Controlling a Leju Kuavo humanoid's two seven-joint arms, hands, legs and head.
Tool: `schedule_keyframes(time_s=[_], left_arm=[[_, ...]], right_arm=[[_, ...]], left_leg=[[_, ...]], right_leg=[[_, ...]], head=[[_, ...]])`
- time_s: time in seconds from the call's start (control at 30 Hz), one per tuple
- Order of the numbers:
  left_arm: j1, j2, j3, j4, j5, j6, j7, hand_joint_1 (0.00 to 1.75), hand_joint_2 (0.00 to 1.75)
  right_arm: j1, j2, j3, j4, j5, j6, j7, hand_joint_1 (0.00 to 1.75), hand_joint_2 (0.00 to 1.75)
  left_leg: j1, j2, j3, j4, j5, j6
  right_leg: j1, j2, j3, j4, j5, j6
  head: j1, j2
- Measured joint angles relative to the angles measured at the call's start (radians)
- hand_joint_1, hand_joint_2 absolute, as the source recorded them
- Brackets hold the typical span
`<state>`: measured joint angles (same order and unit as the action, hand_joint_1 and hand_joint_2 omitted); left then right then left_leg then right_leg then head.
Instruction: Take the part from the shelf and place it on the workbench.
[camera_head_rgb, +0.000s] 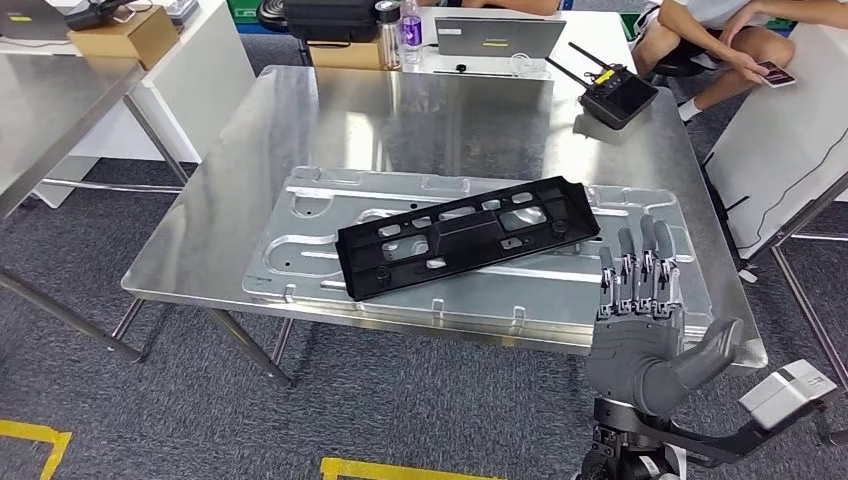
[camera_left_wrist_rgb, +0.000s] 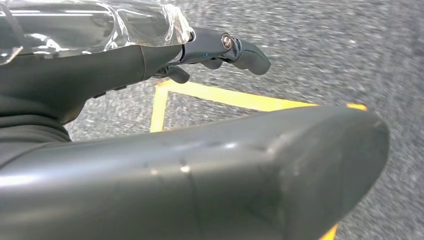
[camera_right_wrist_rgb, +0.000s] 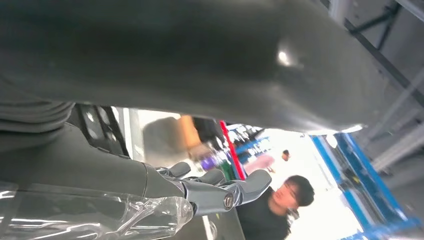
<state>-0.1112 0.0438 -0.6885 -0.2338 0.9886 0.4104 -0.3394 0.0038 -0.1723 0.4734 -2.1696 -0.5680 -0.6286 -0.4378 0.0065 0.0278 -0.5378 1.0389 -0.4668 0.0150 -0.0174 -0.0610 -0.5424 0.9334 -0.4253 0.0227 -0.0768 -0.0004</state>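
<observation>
You see the black part lying flat and slanted on the grey metal plate on the bench. Your right hand hovers at the bench's near edge, fingers spread, holding nothing. Your left hand hangs empty over the floor, fingers loosely extended.

A brushed, shiny metal top was shown on the workbench, with blurred reflections carried across it. A dull silver stamped metal sheet was seen lying on it, pressed with ribs and slots. The part on that sheet was seen as matt black plastic (moulded, with cut-outs). The right hand was finished in smooth grey plastic, its fingers jointed with bare metal. A glossy grey shell was presented by the left hand, with clear crinkled film wrapped near the wrist. The floor was covered in rough grey carpet, marked with yellow tape. A cardboard box looked matt brown.
</observation>
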Motion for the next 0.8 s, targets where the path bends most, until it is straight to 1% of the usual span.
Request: schedule_keyframes(time_s=[0.03, 0.07, 0.1, 0.13, 0.17, 0.2, 0.23, 0.27, 0.3, 0.33, 0.37, 0.4, 0.43, 0.47, 0.5, 0.53, 0.57, 0.6, 0.63, 0.67, 0.7, 0.73, 0.77, 0.8], left_arm=[[-0.002, -0.001, 0.0, 0.0, -0.001, 0.004, 0.008, 0.0, 0.0], [-0.003, -0.001, 0.0, 0.0, -0.001, 0.007, 0.016, 0.0, 0.0], [-0.004, -0.002, 0.0, 0.0, -0.002, 0.011, 0.024, 0.0, 0.0], [-0.002, -0.002, 0.0, 0.0, -0.002, 0.017, 0.031, 0.0, 0.0], [0.0, -0.005, -0.001, 0.0, -0.004, 0.026, 0.037, 0.0, 0.0], [0.002, -0.006, -0.002, 0.0, -0.006, 0.035, 0.042, 0.0, 0.0], [0.003, -0.008, -0.002, 0.0, -0.008, 0.046, 0.044, 0.0, 0.0], [0.003, -0.012, -0.003, 0.0, -0.009, 0.057, 0.044, 0.0, 0.0], [0.002, -0.014, -0.003, 0.0, -0.01, 0.066, 0.043, 0.0, 0.0], [0.002, -0.017, -0.003, 0.0, -0.01, 0.074, 0.04, 0.0, 0.0], [0.003, -0.021, -0.003, 0.0, -0.011, 0.078, 0.037, 0.0, 0.0], [0.004, -0.024, -0.004, 0.0, -0.012, 0.079, 0.034, 0.0, 0.0], [0.006, -0.028, -0.004, 0.0, -0.014, 0.078, 0.031, 0.0, 0.0], [0.006, -0.031, -0.005, 0.0, -0.017, 0.077, 0.028, 0.0, 0.0], [0.005, -0.035, -0.005, 0.0, -0.019, 0.076, 0.025, 0.0, 0.0], [0.003, -0.037, -0.005, 0.0, -0.021, 0.075, 0.022, 0.0, 0.0], [0.002, -0.039, -0.006, 0.0, -0.024, 0.074, 0.02, 0.0, 0.0], [0.001, -0.041, -0.006, 0.0, -0.026, 0.074, 0.018, 0.0, 0.0], [0.003, -0.041, -0.006, 0.0, -0.028, 0.074, 0.017, 0.0, 0.0], [0.005, -0.042, -0.006, 0.0, -0.03, 0.074, 0.017, 0.0, 0.0], [0.007, -0.043, -0.007, 0.0, -0.031, 0.074, 0.016, 0.0, 0.0], [0.007, -0.043, -0.007, 0.0, -0.032, 0.074, 0.016, 0.0, 0.0], [0.006, -0.044, -0.008, 0.0, -0.033, 0.074, 0.015, 0.0, 0.0], [0.004, -0.045, -0.009, 0.0, -0.033, 0.074, 0.015, 0.0, 0.0]], right_arm=[[-0.002, 0.001, 0.005, 0.004, 0.001, 0.0, 0.003, 0.0, 0.0], [-0.005, 0.002, 0.011, 0.008, 0.004, 0.0, 0.006, 0.0, 0.0], [-0.008, 0.003, 0.017, 0.012, 0.007, 0.0, 0.01, 0.0, 0.0], [-0.012, 0.003, 0.022, 0.015, 0.009, 0.0, 0.015, 0.0, 0.0], [-0.017, 0.004, 0.027, 0.019, 0.011, 0.0, 0.02, 0.0, 0.0], [-0.02, 0.005, 0.031, 0.022, 0.012, 0.0, 0.024, 0.0, 0.0], [-0.022, 0.006, 0.034, 0.025, 0.012, 0.001, 0.027, 0.0, 0.0], [-0.023, 0.006, 0.038, 0.029, 0.011, 0.002, 0.03, 0.0, 0.0], [-0.023, 0.006, 0.041, 0.034, 0.009, 0.003, 0.034, 0.0, 0.0], [-0.023, 0.006, 0.045, 0.04, 0.006, 0.005, 0.039, 0.0, 0.0], [-0.023, 0.006, 0.048, 0.045, 0.004, 0.006, 0.043, 0.0, 0.0], [-0.024, 0.006, 0.052, 0.05, 0.001, 0.008, 0.047, 0.0, 0.0], [-0.026, 0.006, 0.055, 0.055, -0.001, 0.01, 0.05, 0.0, 0.0], [-0.03, 0.006, 0.058, 0.059, -0.004, 0.011, 0.052, 0.0, 0.0], [-0.033, 0.006, 0.061, 0.063, -0.007, 0.014, 0.054, 0.0, 0.0], [-0.036, 0.006, 0.064, 0.067, -0.009, 0.016, 0.055, 0.0, 0.0], [-0.037, 0.006, 0.066, 0.071, -0.011, 0.018, 0.055, 0.0, 0.0], [-0.038, 0.006, 0.068, 0.074, -0.012, 0.02, 0.055, 0.0, 0.0], [-0.04, 0.006, 0.07, 0.077, -0.012, 0.021, 0.055, 0.0, 0.0], [-0.042, 0.007, 0.072, 0.079, -0.012, 0.021, 0.055, 0.0, 0.0], [-0.044, 0.007, 0.073, 0.081, -0.012, 0.021, 0.054, 0.0, 0.0], [-0.046, 0.008, 0.074, 0.083, -0.011, 0.021, 0.053, 0.0, 0.0], [-0.046, 0.008, 0.075, 0.085, -0.011, 0.021, 0.052, 0.0, 0.0], [-0.046, 0.009, 0.075, 0.087, -0.011, 0.021, 0.05, 0.0, 0.0]], left_leg=[[-0.004, 0.012, 0.04, -0.066, 0.01, 0.006], [-0.008, 0.021, 0.063, -0.108, 0.012, 0.013], [-0.012, 0.021, 0.067, -0.125, 0.012, 0.02], [-0.012, 0.012, 0.063, -0.127, 0.017, 0.027], [-0.01, 0.005, 0.06, -0.131, 0.022, 0.034], [-0.008, -0.003, 0.058, -0.134, 0.028, 0.04], [-0.005, -0.011, 0.055, -0.136, 0.034, 0.047], [-0.005, -0.019, 0.052, -0.136, 0.038, 0.051], [-0.005, -0.028, 0.048, -0.136, 0.041, 0.055], [-0.007, -0.038, 0.044, -0.135, 0.044, 0.057], [-0.008, -0.049, 0.042, -0.134, 0.045, 0.057], [-0.008, -0.061, 0.04, -0.132, 0.047, 0.056], [-0.007, -0.073, 0.04, -0.129, 0.047, 0.055], [-0.006, -0.086, 0.038, -0.124, 0.046, 0.053], [-0.008, -0.098, 0.032, -0.116, 0.044, 0.049], [-0.008, -0.109, 0.024, -0.109, 0.044, 0.044], [-0.008, -0.12, 0.014, -0.104, 0.044, 0.038], [-0.007, -0.131, 0.005, -0.101, 0.046, 0.031], [-0.004, -0.142, -0.001, -0.1, 0.048, 0.024], [-0.003, -0.138, -0.008, -0.094, 0.045, 0.018], [-0.003, -0.122, -0.02, -0.073, 0.033, 0.012], [-0.002, -0.1, -0.043, -0.029, 0.009, 0.007], [-0.002, -0.073, -0.075, 0.036, -0.023, 0.001], [0.001, -0.057, -0.113, 0.111, -0.055, -0.004]], right_leg=[[0.001, -0.009, -0.001, 0.0, 0.003, 0.005], [0.003, -0.018, -0.002, 0.0, 0.006, 0.009], [0.004, -0.028, -0.002, 0.0, 0.009, 0.015], [0.004, -0.035, -0.003, -0.001, 0.012, 0.02], [0.002, -0.029, -0.005, 0.004, 0.007, 0.025], [0.001, -0.014, -0.014, 0.023, -0.008, 0.03], [0.0, 0.008, -0.031, 0.063, -0.036, 0.033], [-0.001, 0.032, -0.058, 0.127, -0.074, 0.036], [-0.001, 0.046, -0.089, 0.204, -0.112, 0.037], [-0.001, 0.052, -0.116, 0.27, -0.138, 0.038], [-0.001, 0.054, -0.129, 0.306, -0.146, 0.039], [-0.001, 0.056, -0.121, 0.299, -0.132, 0.039], [-0.002, 0.06, -0.093, 0.249, -0.102, 0.039], [-0.005, 0.078, -0.054, 0.174, -0.066, 0.038], [-0.008, 0.106, -0.018, 0.102, -0.041, 0.037], [-0.011, 0.129, 0.005, 0.051, -0.027, 0.035], [-0.013, 0.146, 0.014, 0.026, -0.025, 0.033], [-0.011, 0.147, 0.012, 0.021, -0.028, 0.03], [-0.012, 0.135, 0.009, 0.022, -0.026, 0.025], [-0.012, 0.122, 0.009, 0.02, -0.025, 0.02], [-0.014, 0.108, 0.009, 0.017, -0.023, 0.014], [-0.015, 0.094, 0.01, 0.015, -0.022, 0.009], [-0.013, 0.079, 0.01, 0.015, -0.023, 0.006], [-0.012, 0.063, 0.01, 0.015, -0.024, 0.003]], head=[[0.0, 0.0], [-0.002, 0.0], [-0.005, 0.0], [-0.007, 0.0], [-0.009, 0.0], [-0.009, 0.0], [-0.008, 0.0], [-0.007, 0.0], [-0.006, 0.0], [-0.006, 0.0], [-0.006, 0.0], [-0.006, 0.0], [-0.006, 0.0], [-0.006, 0.0], [-0.006, 0.0], [-0.006, 0.0], [-0.006, 0.0], [-0.006, 0.0], [-0.006, 0.0], [-0.007, 0.0], [-0.009, 0.0], [-0.012, 0.0], [-0.014, 0.0], [-0.017, 0.0]])
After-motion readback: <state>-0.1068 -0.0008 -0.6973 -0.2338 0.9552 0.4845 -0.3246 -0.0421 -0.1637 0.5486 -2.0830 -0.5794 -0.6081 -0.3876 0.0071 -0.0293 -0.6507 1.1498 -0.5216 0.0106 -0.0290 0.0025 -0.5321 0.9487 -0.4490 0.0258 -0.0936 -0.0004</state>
